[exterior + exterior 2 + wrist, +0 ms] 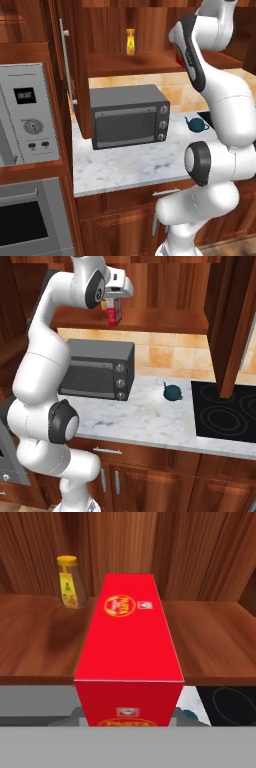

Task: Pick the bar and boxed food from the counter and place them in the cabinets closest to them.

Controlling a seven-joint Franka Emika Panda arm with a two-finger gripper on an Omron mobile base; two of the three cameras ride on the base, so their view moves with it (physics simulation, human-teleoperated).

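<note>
— Up at the cabinets, what is the pincer doing?

— It is clenched on the boxed food, the bright red carton. From the hand camera the carton runs away from the fingers, its far end reaching over the front edge of the plank shelf.

— Is the carton resting on that shelf?

— I cannot tell. From the right base camera it hangs under the hand just in front of the shelf edge, lower end about level with the plank.

— What lies below it?

— A marble table carrying a dark toaster oven, with a small teal kettle to its right and a black cooktop beyond that.

— And farther back?

— A yellow bottle stands upright on the shelf, left of the carton and well apart from it, close to the wooden back wall. An open cabinet door with a long silver handle hangs at the left.
</note>
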